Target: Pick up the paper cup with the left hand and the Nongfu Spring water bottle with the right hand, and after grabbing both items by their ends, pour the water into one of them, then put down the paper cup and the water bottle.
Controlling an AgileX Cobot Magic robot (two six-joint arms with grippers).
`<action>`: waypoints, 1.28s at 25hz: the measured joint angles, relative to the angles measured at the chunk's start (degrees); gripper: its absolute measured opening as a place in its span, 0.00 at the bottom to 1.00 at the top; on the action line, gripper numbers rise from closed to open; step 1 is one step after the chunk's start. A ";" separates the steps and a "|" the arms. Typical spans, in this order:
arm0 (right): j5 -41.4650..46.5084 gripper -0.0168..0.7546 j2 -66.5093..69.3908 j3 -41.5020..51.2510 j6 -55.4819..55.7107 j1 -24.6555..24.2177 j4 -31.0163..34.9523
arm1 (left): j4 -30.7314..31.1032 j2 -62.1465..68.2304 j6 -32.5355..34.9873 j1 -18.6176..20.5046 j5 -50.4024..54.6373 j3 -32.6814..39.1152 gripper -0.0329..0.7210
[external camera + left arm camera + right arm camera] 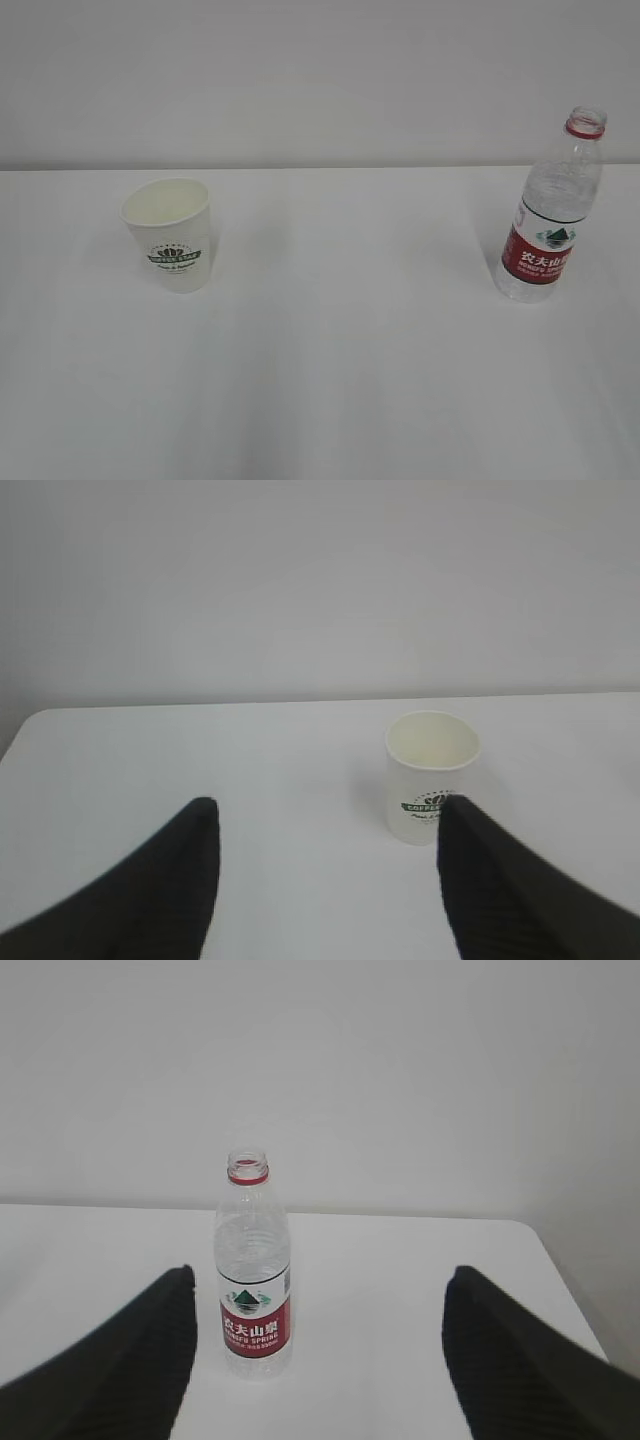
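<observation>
The white paper cup point(170, 235) with a green logo stands upright on the left of the white table; neither arm shows in the exterior view. In the left wrist view the paper cup point(430, 775) stands ahead, beyond the right finger, and my left gripper point(325, 815) is open with nothing between its fingers. The uncapped Nongfu Spring water bottle point(552, 210), with red label and red neck ring, stands upright at the right. From the right wrist the bottle point(254, 1270) is ahead, close to the left finger, and my right gripper point(318, 1285) is open and holds nothing. No water shows in the cup.
The white table point(350, 350) ends at a plain pale wall behind both objects. Its rounded left corner point(35, 725) shows in the left wrist view and its right edge point(565, 1290) in the right wrist view.
</observation>
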 joint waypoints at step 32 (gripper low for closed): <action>-27.55 0.77 23.60 0.00 0.12 0.00 -0.10 | 0.10 23.13 0.00 0.00 -24.91 0.00 0.69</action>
